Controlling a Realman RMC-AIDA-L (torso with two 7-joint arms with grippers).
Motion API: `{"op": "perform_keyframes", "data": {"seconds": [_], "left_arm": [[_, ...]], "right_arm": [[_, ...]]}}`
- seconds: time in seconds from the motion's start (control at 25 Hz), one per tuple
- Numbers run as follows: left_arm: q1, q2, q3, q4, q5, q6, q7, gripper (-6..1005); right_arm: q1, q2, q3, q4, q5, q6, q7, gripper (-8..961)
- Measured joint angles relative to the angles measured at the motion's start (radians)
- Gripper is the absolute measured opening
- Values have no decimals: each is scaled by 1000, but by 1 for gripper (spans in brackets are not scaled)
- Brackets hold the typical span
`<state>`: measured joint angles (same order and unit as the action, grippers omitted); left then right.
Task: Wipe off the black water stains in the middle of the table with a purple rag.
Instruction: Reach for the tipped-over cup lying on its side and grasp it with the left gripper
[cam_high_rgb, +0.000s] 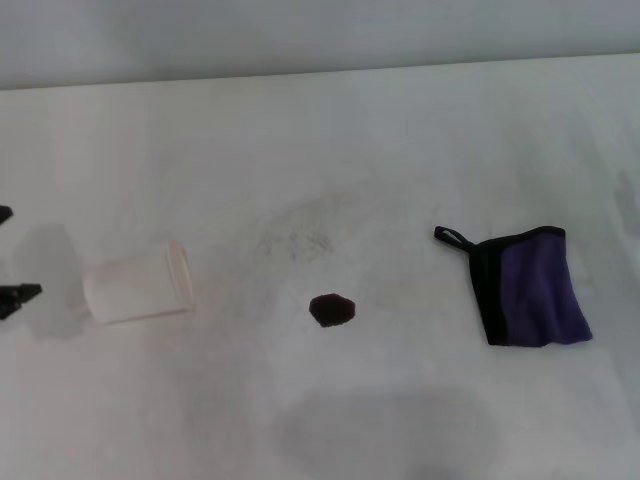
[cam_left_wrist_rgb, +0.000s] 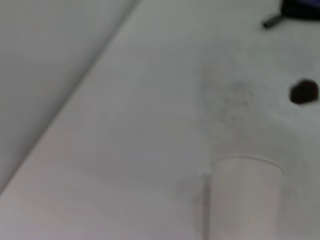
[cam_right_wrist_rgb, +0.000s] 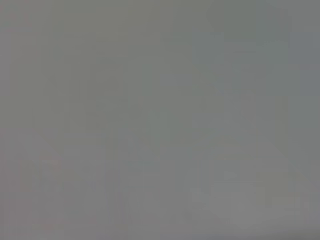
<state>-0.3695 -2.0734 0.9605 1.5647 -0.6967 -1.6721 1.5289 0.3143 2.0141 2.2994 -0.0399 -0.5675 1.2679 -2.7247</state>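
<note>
The purple rag (cam_high_rgb: 532, 288) lies flat at right of frame, well apart from the black water stains (cam_high_rgb: 331, 309) at centre of the table (cam_high_rgb: 320, 140). A tipped paper cup (cam_high_rgb: 140, 284) lies left, near the left gripper (cam_high_rgb: 8, 252), spread open at the left edge.

No legible text, labels, brands, numbers or signs on any surface or object in all three views.
</note>
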Motion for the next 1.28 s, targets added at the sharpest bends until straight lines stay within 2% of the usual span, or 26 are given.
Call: {"op": "perform_keyframes", "data": {"seconds": [0.12,0.2,0.44,1.0,1.28], "left_arm": [[11,-2,75,12,20,35,-9,888],[13,-2,92,11,20,54,-8,887],[15,-2,101,-12,10,86,23,886],[29,-6,116,-161,-44,147,112,884],[87,-7,206,-181,-75,269,180,883]], "right_arm": [[-4,0,0,-2,0,-1,9,566],[-6,0,0,-3,0,-1,18,566],[-8,0,0,-6,0,-2,33,566],[-9,0,0,-43,0,-6,33,566],[-11,0,0,-63,0,-9,33,566]]}}
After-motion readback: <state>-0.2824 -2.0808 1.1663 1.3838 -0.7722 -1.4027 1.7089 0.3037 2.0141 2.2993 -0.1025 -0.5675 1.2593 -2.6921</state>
